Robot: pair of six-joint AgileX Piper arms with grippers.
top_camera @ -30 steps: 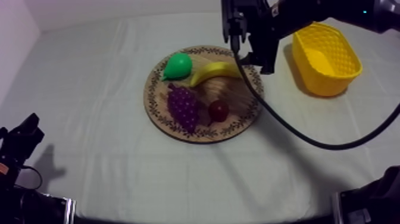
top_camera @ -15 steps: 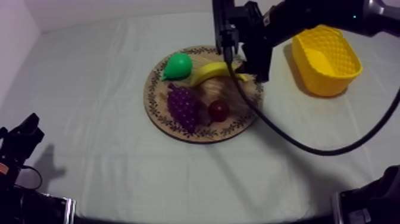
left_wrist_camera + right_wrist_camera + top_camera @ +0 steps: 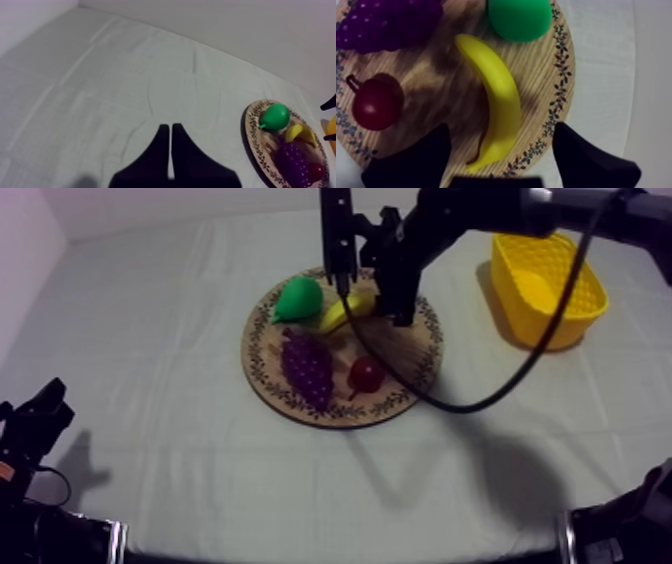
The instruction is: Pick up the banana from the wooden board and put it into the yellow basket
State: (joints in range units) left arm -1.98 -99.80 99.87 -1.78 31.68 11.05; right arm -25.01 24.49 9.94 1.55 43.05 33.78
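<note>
I'm holding right end effector (image 3: pixel 368 292) open, fingers (image 3: pixel 416 160) straddling banana (image 3: pixel 497 102) — banana lying on wooden board (image 3: pixel 443 107) beside pear (image 3: pixel 518 17). Left end effector (image 3: pixel 171 131) sitting closed on nothing over bench (image 3: pixel 100 75).

We see a green pear (image 3: pixel 297 298), a purple bunch of grapes (image 3: pixel 307 368) near it, and a small red fruit (image 3: pixel 366 374) just beside the grapes, above the cloth-covered surface (image 3: pixel 150 408).
</note>
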